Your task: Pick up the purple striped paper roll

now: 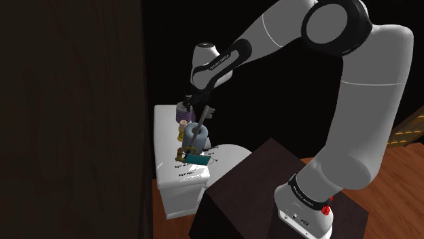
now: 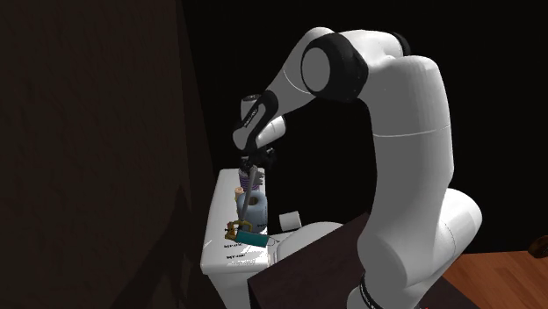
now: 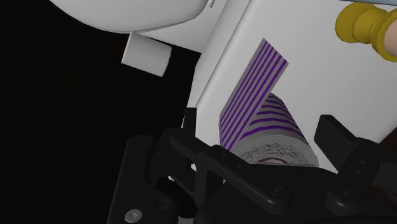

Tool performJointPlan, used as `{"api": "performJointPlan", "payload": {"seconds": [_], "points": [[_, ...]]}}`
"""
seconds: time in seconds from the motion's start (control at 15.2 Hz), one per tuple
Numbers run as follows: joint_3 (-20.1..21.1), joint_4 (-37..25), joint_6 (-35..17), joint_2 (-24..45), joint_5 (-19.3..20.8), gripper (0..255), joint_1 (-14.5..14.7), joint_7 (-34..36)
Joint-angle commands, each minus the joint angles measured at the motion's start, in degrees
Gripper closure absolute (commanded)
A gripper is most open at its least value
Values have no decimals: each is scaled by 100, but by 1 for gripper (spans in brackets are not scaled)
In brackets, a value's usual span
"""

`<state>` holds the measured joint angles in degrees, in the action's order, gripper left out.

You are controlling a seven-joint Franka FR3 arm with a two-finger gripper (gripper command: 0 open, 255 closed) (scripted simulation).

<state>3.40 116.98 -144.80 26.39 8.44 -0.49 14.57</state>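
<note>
The purple striped paper roll (image 3: 275, 122) stands on the white cistern top (image 3: 229, 51), with a loose striped sheet rising from it. My gripper (image 3: 260, 121) is open and straddles the roll, one finger on each side. The left fingertip (image 3: 189, 117) stands clear of the roll and the right finger (image 3: 332, 132) is almost against it. In the shoulder view the roll (image 1: 181, 113) sits at the far end of the cistern top (image 1: 166, 146), with the gripper (image 1: 191, 108) right at it. From the second exterior view the gripper (image 2: 253, 163) hangs over the same end.
A grey jug (image 1: 193, 136), a teal box (image 1: 198, 159) and small yellow-brown items (image 1: 180, 153) crowd the cistern top near the roll. A yellow knobbed object (image 3: 361, 25) lies close by. A plain white roll (image 2: 288, 219) sits beside the toilet. A dark wall (image 1: 68, 115) stands alongside.
</note>
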Motion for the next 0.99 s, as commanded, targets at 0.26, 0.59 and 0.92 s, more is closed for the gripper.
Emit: {"api": "performJointPlan", "payload": {"seconds": [0.26, 0.59, 0.92], "points": [[-52, -356, -239, 607, 46, 0, 37, 69], [-82, -406, -421, 840, 79, 0, 58, 102], [-84, -395, -440, 849, 82, 255, 63, 108]]}}
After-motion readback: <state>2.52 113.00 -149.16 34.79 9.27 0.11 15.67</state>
